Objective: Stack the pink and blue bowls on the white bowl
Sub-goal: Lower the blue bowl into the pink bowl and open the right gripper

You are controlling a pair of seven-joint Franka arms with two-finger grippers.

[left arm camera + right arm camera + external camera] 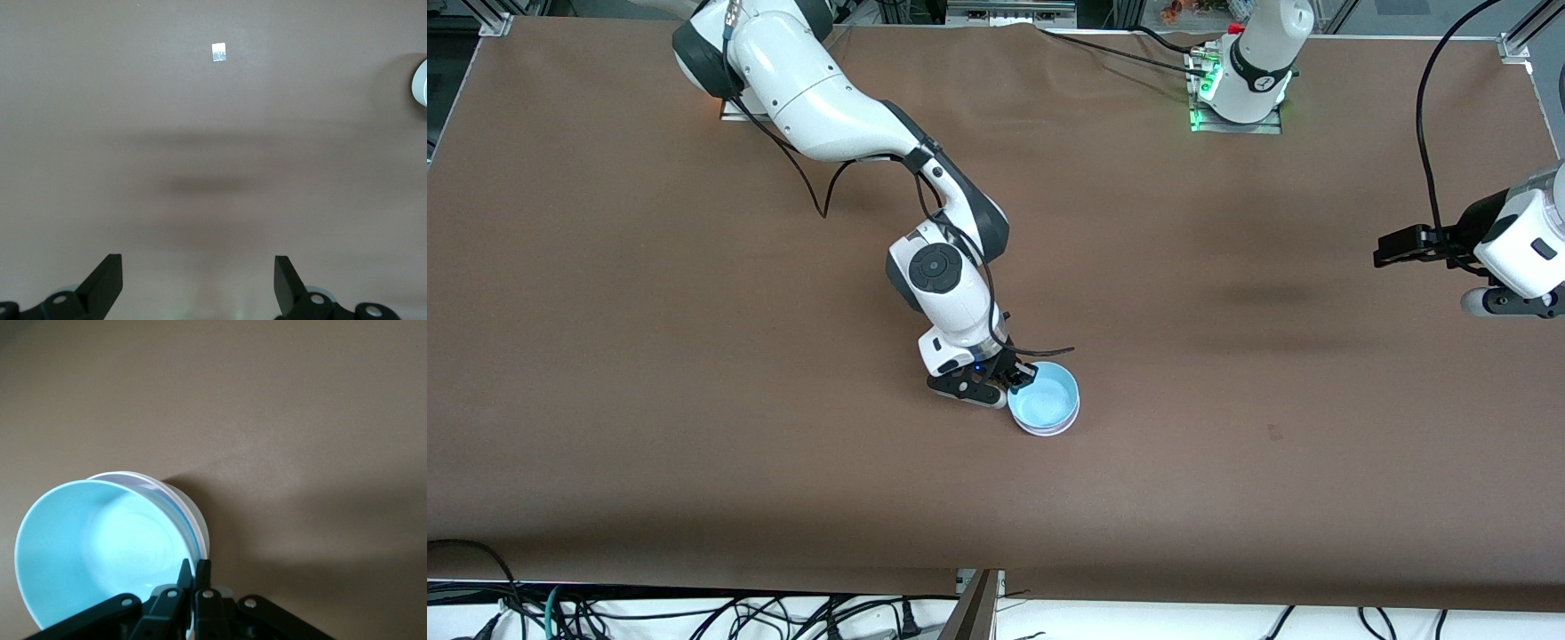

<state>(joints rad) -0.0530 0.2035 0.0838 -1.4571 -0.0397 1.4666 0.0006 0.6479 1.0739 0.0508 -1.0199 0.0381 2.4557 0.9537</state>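
Observation:
The light blue bowl [1047, 399] lies uppermost in a stack near the table's middle. In the right wrist view the blue bowl [100, 547] sits in the pale pink bowl [143, 479], of which only a thin rim shows, and the white bowl [199, 523] is outermost. The white bowl's rim [1045, 431] shows under the blue one. My right gripper [1020, 377] is shut on the blue bowl's rim, one finger inside and one outside [193, 572]. My left gripper [1392, 249] waits open and empty above the left arm's end of the table [198, 280].
The brown table [694, 356] carries a small pale tape mark [219, 52], also faint in the front view [1274, 433]. A pale rounded edge [421, 80] shows at the border of the left wrist view. Cables hang below the table's near edge.

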